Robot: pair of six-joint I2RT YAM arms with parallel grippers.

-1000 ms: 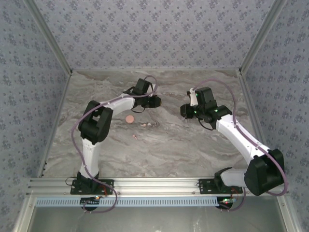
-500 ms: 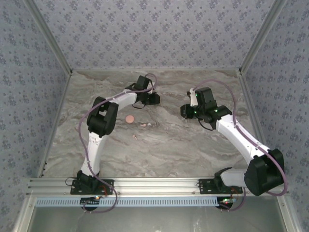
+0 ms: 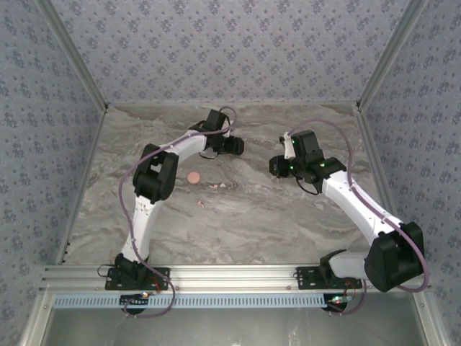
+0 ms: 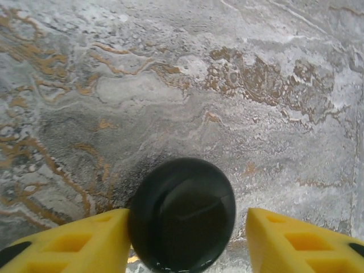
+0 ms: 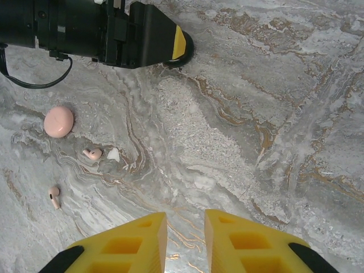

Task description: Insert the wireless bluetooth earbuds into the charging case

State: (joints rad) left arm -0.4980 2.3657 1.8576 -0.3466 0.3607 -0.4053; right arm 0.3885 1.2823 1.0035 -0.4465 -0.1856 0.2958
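Marble-look tabletop [image 3: 252,223] w/ floral-print walls [image 3: 230,50], alu rail [image 3: 230,275] at near edge.

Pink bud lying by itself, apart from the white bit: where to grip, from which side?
Likely from straight above, pinching the bud across its rounded head, its widest part; the stem is thin. It lies flat on the table with bare marble around it, so a sideways approach has nothing to get under.
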